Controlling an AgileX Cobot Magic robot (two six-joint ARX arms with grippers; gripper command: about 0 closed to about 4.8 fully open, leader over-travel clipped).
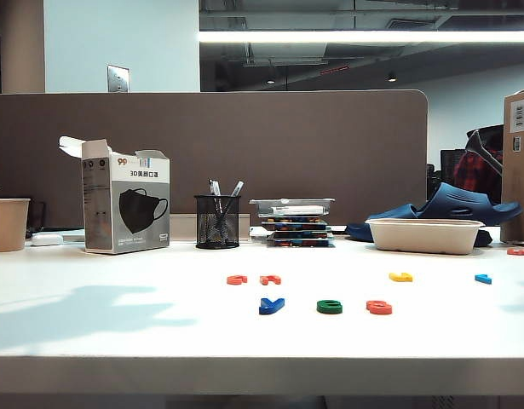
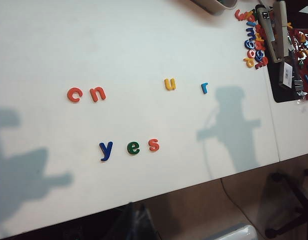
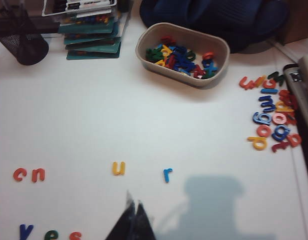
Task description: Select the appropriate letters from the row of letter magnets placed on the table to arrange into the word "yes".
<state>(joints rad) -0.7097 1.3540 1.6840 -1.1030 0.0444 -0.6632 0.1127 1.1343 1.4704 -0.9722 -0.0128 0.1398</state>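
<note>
White table (image 1: pixel 117 332) holds y (image 2: pixel 106 150), e (image 2: pixel 133 147), s (image 2: pixel 154 145) already spelling the word near its front edge. Our right gripper (image 3: pixel 133 220) is clenched empty above them; our left gripper is shut and empty too. We judge it best to withdraw upward, touching nothing.

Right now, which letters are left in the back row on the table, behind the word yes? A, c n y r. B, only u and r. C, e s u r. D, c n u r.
D: in the left wrist view the back row reads red c, red n, yellow u and light-blue r, while y, e, s sit in front.
</note>
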